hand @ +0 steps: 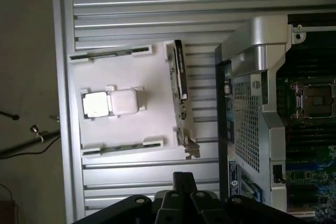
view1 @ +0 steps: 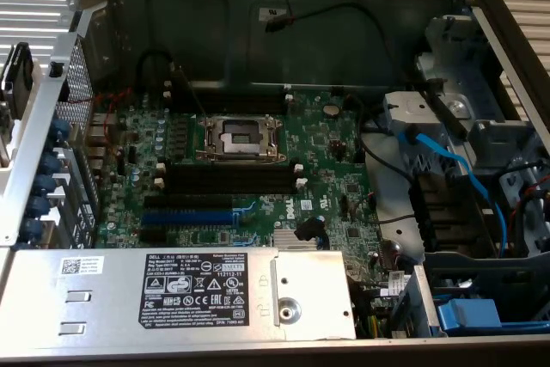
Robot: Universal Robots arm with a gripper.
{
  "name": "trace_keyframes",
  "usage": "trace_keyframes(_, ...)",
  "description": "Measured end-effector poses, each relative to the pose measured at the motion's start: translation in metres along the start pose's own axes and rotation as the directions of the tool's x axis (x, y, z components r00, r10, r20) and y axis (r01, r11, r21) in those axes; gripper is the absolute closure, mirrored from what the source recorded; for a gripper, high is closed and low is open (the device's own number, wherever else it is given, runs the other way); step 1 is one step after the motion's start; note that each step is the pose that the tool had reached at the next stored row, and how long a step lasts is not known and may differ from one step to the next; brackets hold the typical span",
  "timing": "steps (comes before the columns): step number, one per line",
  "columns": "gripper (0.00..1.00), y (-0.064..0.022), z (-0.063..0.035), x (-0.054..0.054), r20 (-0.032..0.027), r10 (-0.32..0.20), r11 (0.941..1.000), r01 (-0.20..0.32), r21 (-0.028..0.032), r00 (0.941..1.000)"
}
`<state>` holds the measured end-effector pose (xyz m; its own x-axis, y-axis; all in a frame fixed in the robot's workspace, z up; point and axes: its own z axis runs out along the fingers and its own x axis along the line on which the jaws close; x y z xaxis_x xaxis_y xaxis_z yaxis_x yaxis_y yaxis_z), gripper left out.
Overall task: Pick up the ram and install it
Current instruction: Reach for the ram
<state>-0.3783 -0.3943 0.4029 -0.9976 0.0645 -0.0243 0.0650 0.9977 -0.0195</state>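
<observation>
Gripper [hand: 184,182] shut, empty, hovering apart from white tray [hand: 152,93]. Ram [hand: 123,148] stands edge-on in tray holder, outside case [hand: 252,103]. Prob light, stiff, fragile pcb: pinch long top edge mid-length, avoid contacts. Ext view: black slots [view1: 232,176] at 6 o'clock of socket [view1: 241,137].

The case [view1: 344,49] stands open at the top, giving overhead access to the motherboard [view1: 335,169]. The black slots [view1: 228,180] lie in a narrow lane between the CPU socket [view1: 239,137] and the blue slot [view1: 193,212]. The power supply [view1: 103,294] walls off the side nearest the exterior camera; blue cables [view1: 447,165] crowd the exterior view's right. Outside, ribbed tabletop [hand: 147,3] lies free around the white holder plate [hand: 152,108]; an upright card [hand: 180,74] stands at the plate's edge facing the case's perforated wall [hand: 247,129]. The tool [hand: 184,174], fingers together, hangs over tabletop beside the plate.
</observation>
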Motion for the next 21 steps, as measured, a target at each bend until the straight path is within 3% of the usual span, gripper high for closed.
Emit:
trace_keyframes(7, 0.90, -0.0036, -0.0007, 0.032, -0.0003, 0.000, 1.0000, 0.000, -0.0071, 1.0000)
trace_keyframes(10, 0.90, -0.0045, -0.0009, 0.045, 0.0029, 0.000, 1.0000, 0.000, -0.0075, 1.0000)
trace_keyframes(12, 0.90, -0.0051, -0.0009, 0.054, 0.0094, 0.000, 1.0000, 0.000, -0.0079, 1.0000)
trace_keyframes(16, 0.90, -0.0061, -0.0002, 0.071, 0.0362, 0.001, 1.0000, -0.001, -0.0097, 0.9993)
trace_keyframes(17, 0.90, -0.0064, -0.0001, 0.075, 0.0406, 0.001, 1.0000, -0.001, -0.0099, 0.9992)
trace_keyframes(19, 0.90, -0.0065, 0.0003, 0.082, 0.0484, 0.001, 0.9999, -0.001, -0.0106, 0.9988)
trace_keyframes(21, 0.90, -0.0060, 0.0008, 0.083, 0.0517, 0.001, 0.9999, 0.000, -0.0109, 0.9987)
